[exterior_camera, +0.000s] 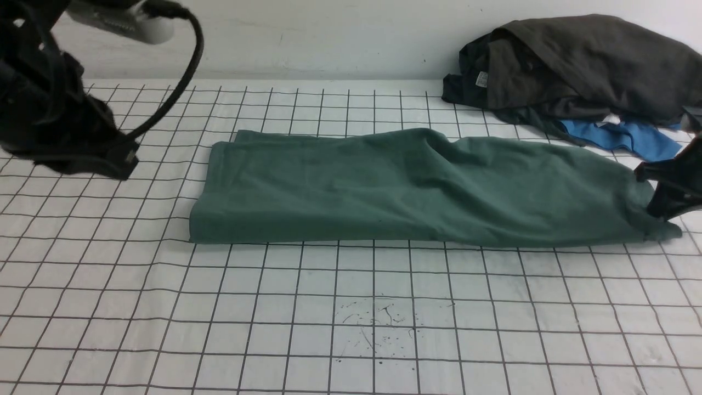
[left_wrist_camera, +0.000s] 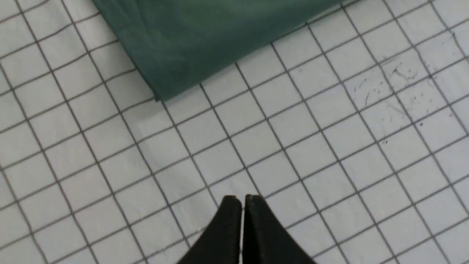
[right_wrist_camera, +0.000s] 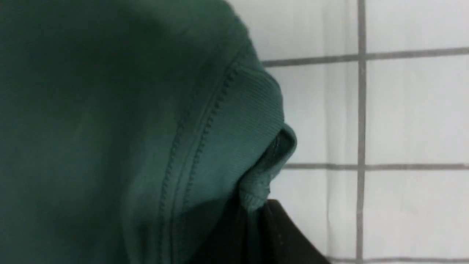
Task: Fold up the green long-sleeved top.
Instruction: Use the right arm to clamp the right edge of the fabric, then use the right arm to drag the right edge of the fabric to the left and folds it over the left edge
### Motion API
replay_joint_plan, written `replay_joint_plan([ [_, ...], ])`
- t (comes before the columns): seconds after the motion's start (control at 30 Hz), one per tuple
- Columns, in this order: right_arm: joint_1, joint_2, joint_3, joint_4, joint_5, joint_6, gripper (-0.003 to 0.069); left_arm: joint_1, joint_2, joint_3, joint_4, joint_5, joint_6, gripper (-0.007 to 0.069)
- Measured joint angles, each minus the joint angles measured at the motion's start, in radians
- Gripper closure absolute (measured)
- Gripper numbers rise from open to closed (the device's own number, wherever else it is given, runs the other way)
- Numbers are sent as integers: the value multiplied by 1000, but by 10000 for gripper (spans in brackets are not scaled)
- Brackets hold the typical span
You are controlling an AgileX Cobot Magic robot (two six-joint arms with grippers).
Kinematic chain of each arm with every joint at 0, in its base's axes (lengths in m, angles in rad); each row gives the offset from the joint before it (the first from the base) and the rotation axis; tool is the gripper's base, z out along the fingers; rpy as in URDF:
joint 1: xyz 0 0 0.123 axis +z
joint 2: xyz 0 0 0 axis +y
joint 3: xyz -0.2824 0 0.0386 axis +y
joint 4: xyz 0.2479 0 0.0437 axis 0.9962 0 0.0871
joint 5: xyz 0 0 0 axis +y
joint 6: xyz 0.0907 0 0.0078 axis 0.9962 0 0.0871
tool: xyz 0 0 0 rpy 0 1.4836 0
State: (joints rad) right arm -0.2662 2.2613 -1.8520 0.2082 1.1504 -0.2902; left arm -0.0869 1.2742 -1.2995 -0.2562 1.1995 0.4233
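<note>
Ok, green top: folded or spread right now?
Partly folded: the green top lies as a long band, doubled over on itself, its far end pinched in the right jaws, so not a finished fold.

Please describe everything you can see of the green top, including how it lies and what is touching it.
The green top is a muted dark-green, soft-looking knit, lying in a long, low band across the gridded surface, with a raised fold near its middle. Its near edge runs fairly smooth, while the far edge is uneven. At its right end, a ribbed, double-stitched band is bunched where the right gripper pinches the cloth. The left gripper is clear of it. No collar or logo shows.
</note>
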Motion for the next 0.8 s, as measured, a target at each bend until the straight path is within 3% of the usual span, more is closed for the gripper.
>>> replay_joint_plan([
  [0.3,-28,-184,-105,-68,92,36,650,0,-256,358,65,-157,-91,632],
  [0.5,26,-275,-179,77,101,69,650,0,-287,555,66,-309,-113,632],
  [0.63,240,-287,-220,311,54,46,650,0,-287,592,59,-384,-127,632],
  [0.7,359,-274,-221,387,-13,24,650,0,-287,592,47,-397,-127,632],
  [0.73,359,-274,-221,387,-13,24,650,0,-287,592,47,-399,-127,632],
  [0.8,501,-231,-226,446,-116,-2,650,0,-287,592,33,-407,-127,632],
])
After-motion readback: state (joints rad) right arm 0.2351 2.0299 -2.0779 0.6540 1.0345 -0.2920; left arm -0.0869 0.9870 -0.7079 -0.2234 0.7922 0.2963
